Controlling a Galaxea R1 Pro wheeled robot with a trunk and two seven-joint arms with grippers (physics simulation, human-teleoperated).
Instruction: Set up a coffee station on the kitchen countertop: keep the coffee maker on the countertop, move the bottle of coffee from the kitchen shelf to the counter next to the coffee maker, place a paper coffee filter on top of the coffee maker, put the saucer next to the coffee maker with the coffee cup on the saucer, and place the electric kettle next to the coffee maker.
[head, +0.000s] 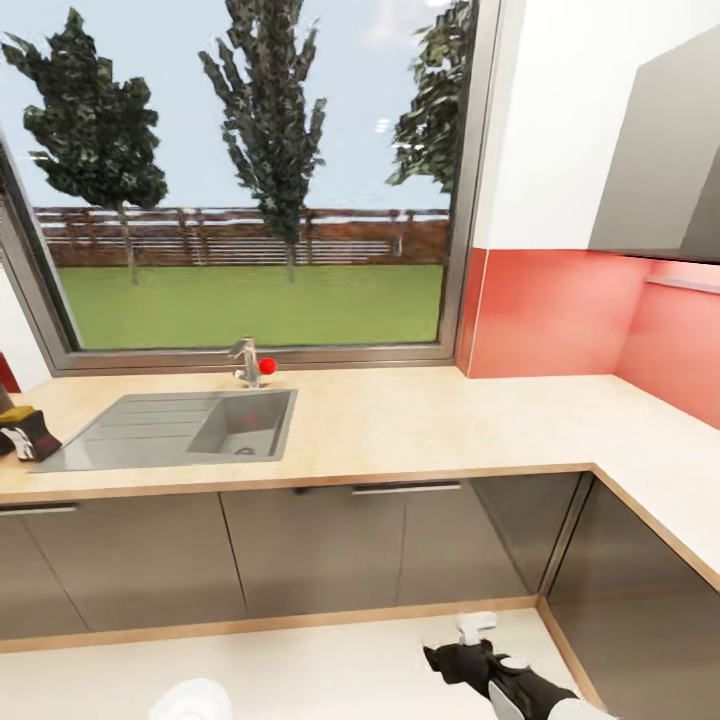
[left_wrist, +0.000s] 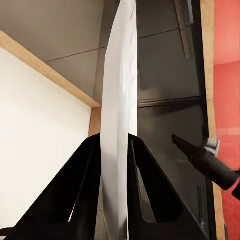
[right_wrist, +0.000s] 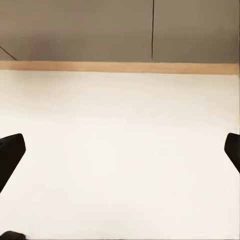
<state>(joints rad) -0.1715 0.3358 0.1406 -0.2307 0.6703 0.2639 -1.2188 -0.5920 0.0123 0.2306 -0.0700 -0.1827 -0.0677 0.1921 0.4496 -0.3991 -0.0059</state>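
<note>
Filter: white paper coffee filter (left_wrist: 120, 115) stands edge-on, pinched between left gripper (left_wrist: 116, 165) jaws, low in front of dark cabinet doors.
R gripper (right_wrist: 120, 150): jaws spread wide, nothing between, over pale floor (right_wrist: 120, 130).
Bench (head: 420, 420): wood top w/ grey sink (head: 170, 430), tap w/ red knob (head: 267, 367), under window.

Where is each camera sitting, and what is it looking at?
Head view: up on the head, looking down at the countertop, sink and window; the right gripper shows low.
Left wrist view: near the left gripper, whose jaws pinch a white paper filter, facing dark cabinets.
Right wrist view: near the right gripper, jaws wide apart, facing the pale floor and cabinets.
Shared: the left wrist and head views both show the right gripper.
</note>
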